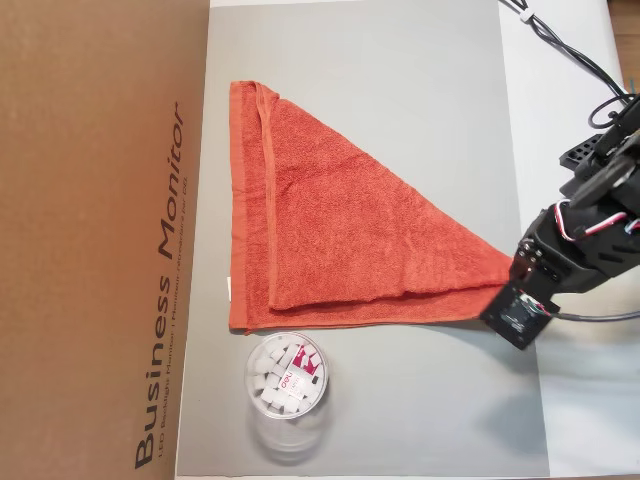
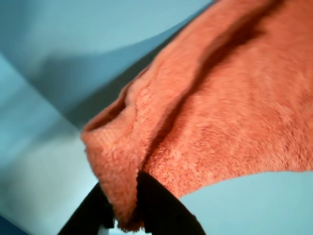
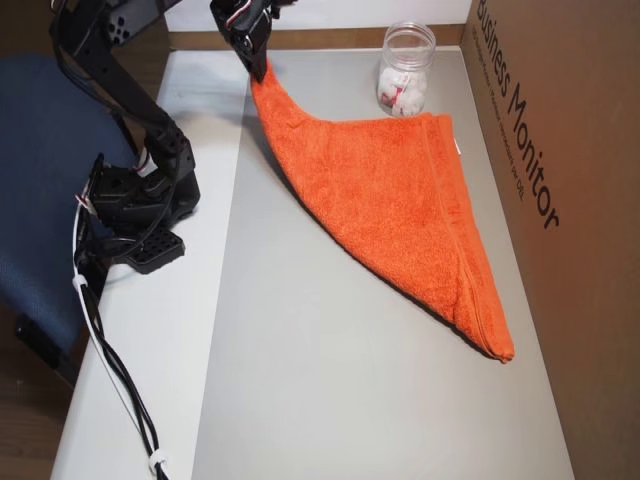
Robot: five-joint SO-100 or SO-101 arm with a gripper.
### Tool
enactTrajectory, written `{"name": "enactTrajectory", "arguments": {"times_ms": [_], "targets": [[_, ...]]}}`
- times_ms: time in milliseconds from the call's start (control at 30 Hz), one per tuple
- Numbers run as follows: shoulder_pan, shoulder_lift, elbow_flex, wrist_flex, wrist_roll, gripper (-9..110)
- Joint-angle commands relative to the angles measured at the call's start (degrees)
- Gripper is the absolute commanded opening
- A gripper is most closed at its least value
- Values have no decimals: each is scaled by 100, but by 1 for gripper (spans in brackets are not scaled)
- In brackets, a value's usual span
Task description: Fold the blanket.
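You have the blanket (image 1: 345, 225) lying on the grey mat (image 1: 400, 80) as a triangle, two layers deep; in an overhead view its straight hemmed side runs down the left of the mat and its long edge slopes to a point at the right centre of the frame. At that point your gripper (image 1: 508, 283) is closed on the blanket's corner. The wrist view confirms it: the two dark fingers (image 2: 159, 208) at the bottom centre pinch a tuft of orange-red terry between them, with almost no gap. In an overhead view the held corner (image 3: 262, 82) sits at the upper left, raised off the mat, and the cloth slopes down from it toward the lower right. A clear round tub (image 1: 285, 377) holding white pieces stands just below the blanket's bottom edge, close to it; its label shows pink-red and white, and the lettering is too small to read. The brown cardboard box (image 1: 90, 200) along the left of the frame bears "Business Monitor" in dark print, with a smaller line beside it that you cannot make out.
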Motion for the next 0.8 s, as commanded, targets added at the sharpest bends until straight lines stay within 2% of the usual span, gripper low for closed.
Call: {"name": "enactTrajectory", "arguments": {"times_ms": [0, 167, 667, 767], "targets": [[185, 185, -448, 26, 483, 0], [492, 185, -844, 18, 1002, 0], [2021, 62, -2083, -97, 1028, 0], [2408, -123, -2118, -343, 1292, 0]]}}
